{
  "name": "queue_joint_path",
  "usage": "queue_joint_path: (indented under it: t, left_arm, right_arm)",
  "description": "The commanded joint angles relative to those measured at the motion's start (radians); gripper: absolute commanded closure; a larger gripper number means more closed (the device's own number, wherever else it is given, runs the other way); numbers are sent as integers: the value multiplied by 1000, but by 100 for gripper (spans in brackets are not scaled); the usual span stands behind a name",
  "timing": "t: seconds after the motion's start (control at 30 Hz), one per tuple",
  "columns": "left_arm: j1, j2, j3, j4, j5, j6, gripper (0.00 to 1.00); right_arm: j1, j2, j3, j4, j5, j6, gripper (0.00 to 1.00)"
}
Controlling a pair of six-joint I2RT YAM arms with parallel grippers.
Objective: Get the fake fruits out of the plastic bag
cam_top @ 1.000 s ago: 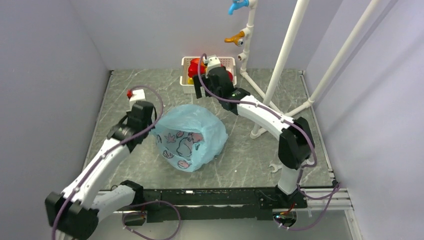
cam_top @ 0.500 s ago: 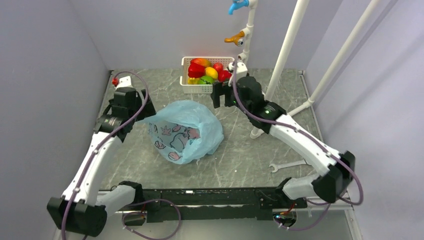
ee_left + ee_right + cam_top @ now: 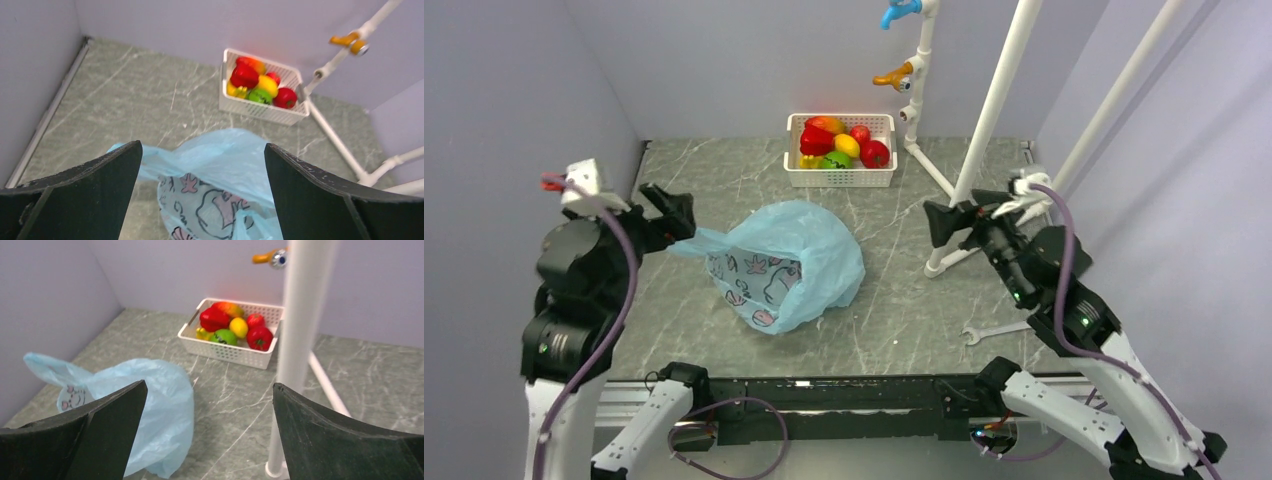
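The fake fruits lie in a white basket (image 3: 839,178) at the back: a red pepper (image 3: 816,140), a red round one (image 3: 875,153), an orange-yellow oval (image 3: 826,124) and a yellow oval (image 3: 847,146). The left wrist view shows the pepper (image 3: 244,76) too, and so does the right wrist view (image 3: 214,318). The light-blue plastic bag (image 3: 789,262) slumps on the table's middle, its inside hidden. My left gripper (image 3: 669,212) hovers open just left of the bag's stretched handle, holding nothing. My right gripper (image 3: 942,222) is open and empty, right of the bag (image 3: 145,410).
A green fruit (image 3: 835,160) and a small red one (image 3: 860,132) share the basket. White pipes (image 3: 984,120) rise at the back right, one foot standing close beside my right gripper. A wrench (image 3: 996,330) lies near the front right. Walls enclose the table.
My left gripper opened, let go of the bag's handle and drew back leftward and up. My right arm pulled away from the basket to the right. The bag shifted slightly left.
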Motion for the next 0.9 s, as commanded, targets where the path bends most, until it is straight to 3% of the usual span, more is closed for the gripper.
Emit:
queue_joint_path:
  t: [0.0,0.27,0.8,0.87]
  left_arm:
    - [0,-76,75,10,32,31,1]
    - [0,-238,6,130,-22,36,1]
    - [0,-240,3,96,-24,45,1]
    - [0,-237,3,94,-25,48,0]
  right_arm:
    - [-1,-71,15,-56,111,-28,0]
    - [0,-114,58,-120,171,-45,0]
    - [-1,-205,1,-53,136,-63,0]
    - [-2,-191,29,-100,203,-34,0]
